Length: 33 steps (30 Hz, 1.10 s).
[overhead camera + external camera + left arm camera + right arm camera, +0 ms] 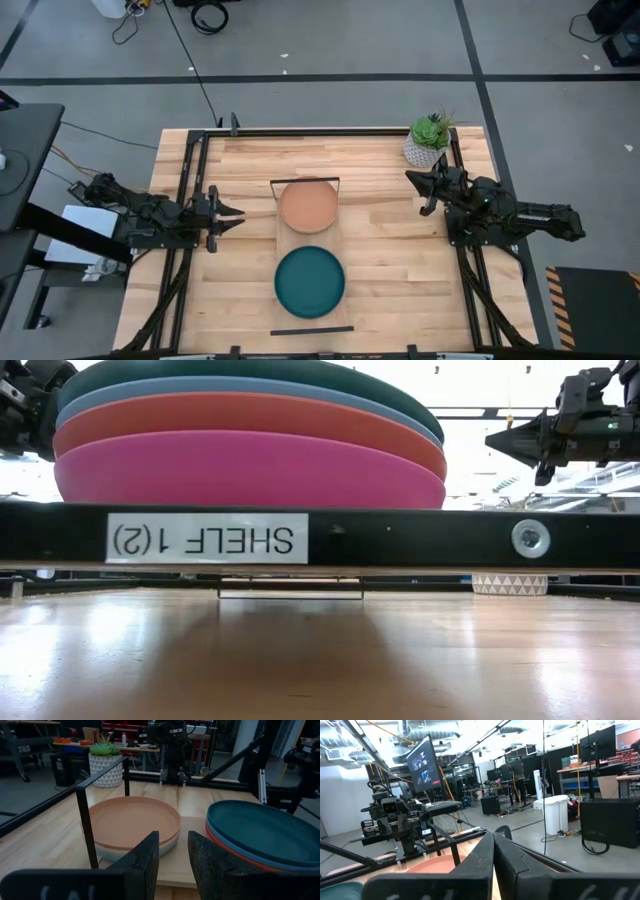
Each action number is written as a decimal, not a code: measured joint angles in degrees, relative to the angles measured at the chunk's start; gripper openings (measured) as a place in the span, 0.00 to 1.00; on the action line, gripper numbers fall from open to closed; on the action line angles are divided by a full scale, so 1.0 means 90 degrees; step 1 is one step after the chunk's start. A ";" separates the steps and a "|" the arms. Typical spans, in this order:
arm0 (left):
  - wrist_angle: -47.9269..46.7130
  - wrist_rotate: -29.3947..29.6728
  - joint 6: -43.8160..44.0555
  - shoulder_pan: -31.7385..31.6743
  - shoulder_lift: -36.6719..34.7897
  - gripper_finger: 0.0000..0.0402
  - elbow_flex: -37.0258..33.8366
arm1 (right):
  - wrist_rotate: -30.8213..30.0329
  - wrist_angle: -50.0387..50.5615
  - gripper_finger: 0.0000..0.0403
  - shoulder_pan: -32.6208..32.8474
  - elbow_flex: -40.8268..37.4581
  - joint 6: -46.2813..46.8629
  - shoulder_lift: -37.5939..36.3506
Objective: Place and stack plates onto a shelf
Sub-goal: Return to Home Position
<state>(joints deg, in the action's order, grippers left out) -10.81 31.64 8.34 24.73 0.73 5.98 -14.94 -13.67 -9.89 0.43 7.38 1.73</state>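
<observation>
Plates (310,282) sit stacked on shelf (285,238); my left gripper (238,215), slightly parted at nine o'clock, might clip them swinging; right gripper (410,178) closed.

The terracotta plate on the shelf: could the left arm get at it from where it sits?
Probably yes. The left tool points towards the terracotta plate with nothing standing between them, and the shelf looks open along that side.

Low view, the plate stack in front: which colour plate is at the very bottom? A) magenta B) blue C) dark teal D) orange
A: the magenta plate rests lowest, right on the shelf, with the orange plate lying on top of it.
</observation>
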 joint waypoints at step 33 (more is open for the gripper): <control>-0.0004 0.0003 -0.0002 0.0000 0.0000 0.27 0.0000 | 0.0002 0.0002 0.06 0.0000 0.0000 0.0000 0.0001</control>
<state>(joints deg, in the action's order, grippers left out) -10.85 31.66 8.32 24.73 0.73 5.98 -14.92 -13.65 -9.89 0.43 7.38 1.74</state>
